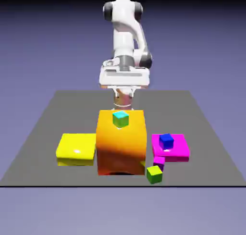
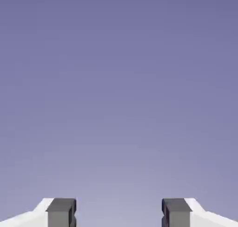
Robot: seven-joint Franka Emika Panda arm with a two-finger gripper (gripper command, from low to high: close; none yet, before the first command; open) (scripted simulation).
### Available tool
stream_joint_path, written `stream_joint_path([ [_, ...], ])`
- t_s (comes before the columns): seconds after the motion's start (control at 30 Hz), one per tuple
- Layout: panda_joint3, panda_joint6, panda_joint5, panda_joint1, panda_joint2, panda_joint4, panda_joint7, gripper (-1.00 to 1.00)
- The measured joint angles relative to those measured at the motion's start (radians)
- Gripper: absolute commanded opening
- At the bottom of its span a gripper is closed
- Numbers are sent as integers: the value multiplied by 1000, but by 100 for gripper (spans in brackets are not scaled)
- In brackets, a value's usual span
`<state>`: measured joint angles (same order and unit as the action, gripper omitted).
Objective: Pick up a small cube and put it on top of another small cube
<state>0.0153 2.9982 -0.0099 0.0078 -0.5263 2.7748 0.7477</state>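
Several small cubes show in the exterior view. A teal cube (image 1: 120, 118) sits on top of a tall orange block (image 1: 120, 147). A blue cube (image 1: 166, 141) rests on a flat magenta block (image 1: 175, 150). A purple cube (image 1: 159, 161) and a green cube (image 1: 154, 174) lie on the table by the orange block's front right corner. My white hand (image 1: 124, 78) hangs behind and above the orange block, apart from every cube. In the hand view my gripper (image 2: 119, 216) is open, with only plain backdrop between its grey fingertips (image 2: 61, 213).
A flat yellow block (image 1: 76, 148) lies against the orange block on the exterior view's left. The dark grey table (image 1: 48, 128) ends just in front of the green cube.
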Motion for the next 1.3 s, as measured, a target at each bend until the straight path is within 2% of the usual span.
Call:
stream_joint_path([
  [1.03, 393, -999, -255, -108, 1123, -904, 171, 0],
  [1.1, 399, -1015, -259, -110, 1142, -918, 174, 0],
  [1.2, 366, -884, -302, -99, 1222, -863, 200, 0],
  [1.23, 363, -873, -306, -98, 1229, -858, 202, -100],
  [1.3, 363, -873, -304, -98, 1229, -858, 202, -100],
])
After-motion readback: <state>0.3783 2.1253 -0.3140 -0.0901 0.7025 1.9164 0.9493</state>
